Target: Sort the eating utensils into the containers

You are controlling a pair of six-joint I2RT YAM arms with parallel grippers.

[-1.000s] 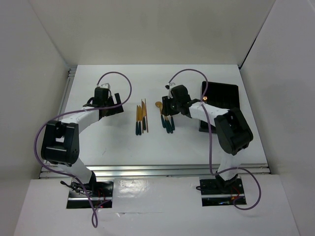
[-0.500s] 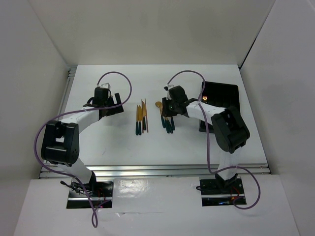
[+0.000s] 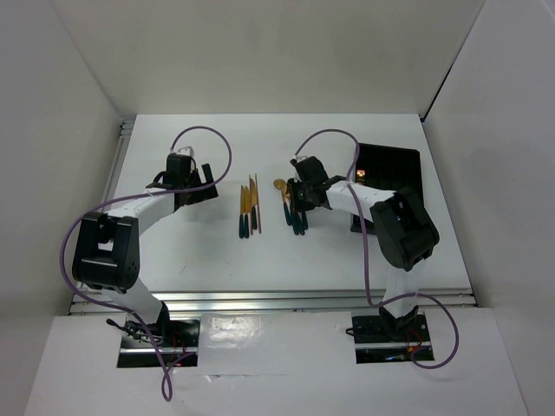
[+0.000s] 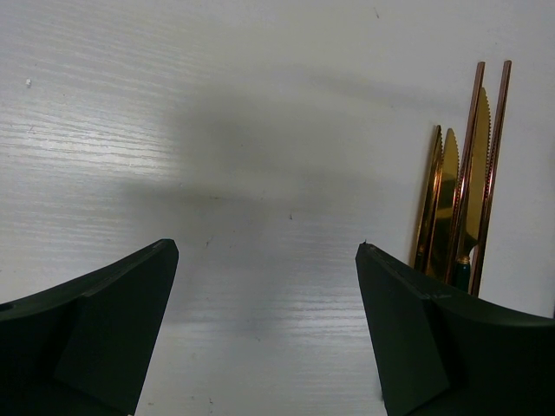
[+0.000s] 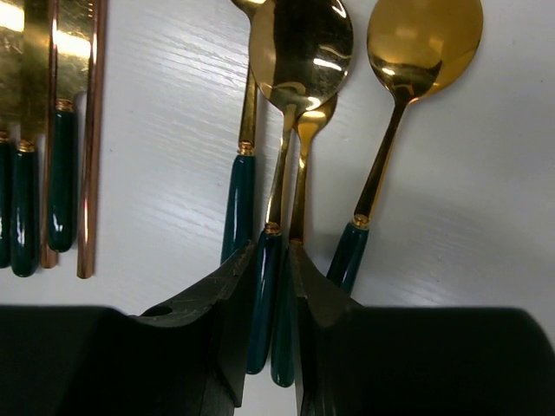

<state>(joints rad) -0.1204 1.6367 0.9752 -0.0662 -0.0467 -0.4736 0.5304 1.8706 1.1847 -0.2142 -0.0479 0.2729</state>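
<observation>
**A:** Gold bowls, teal handles. Entry one: stacked spoons [image 5: 299,48], two pieces, one bowl lying over the other. How are they held?

**B:** The right gripper [image 5: 273,251] is drawn in almost fully, its fingers [image 5: 230,299] pressed on either side of both handles. The handle ends stick out from under the gripper body.

**A:** Neighbours?

**B:** The left spoon [image 5: 240,204] lies just beside them, its bowl cut off at the top of the wrist view. The right spoon [image 5: 423,39] lies slightly apart, its handle end lost behind a finger.

**A:** Place?

**B:** The middle of the bench [image 3: 199,260], a little toward the right edge. From above the gripper covers most of the cluster. Only one bowl and some handle tips show.

**A:** Entry two.

**B:** Knives [image 4: 451,199] with serrated gold blades, and copper-coloured chopsticks [image 4: 479,130] lying alongside and touching them. They sit mid-bench, left of the spoons. I cannot tell the count, because the left wrist view hides the handles behind a finger and the right wrist view crops the blades.

**A:** Left gripper?

**B:** The left gripper [image 4: 266,251] is spread wide and holds nothing, with bare white bench between its fingers. It sits left of the knives, toward the left edge.

**A:** Container?

**B:** A black tray [image 3: 395,165] toward the far right corner. Its near end is hidden under the right arm, and the dividers cannot be made out from above.
</observation>
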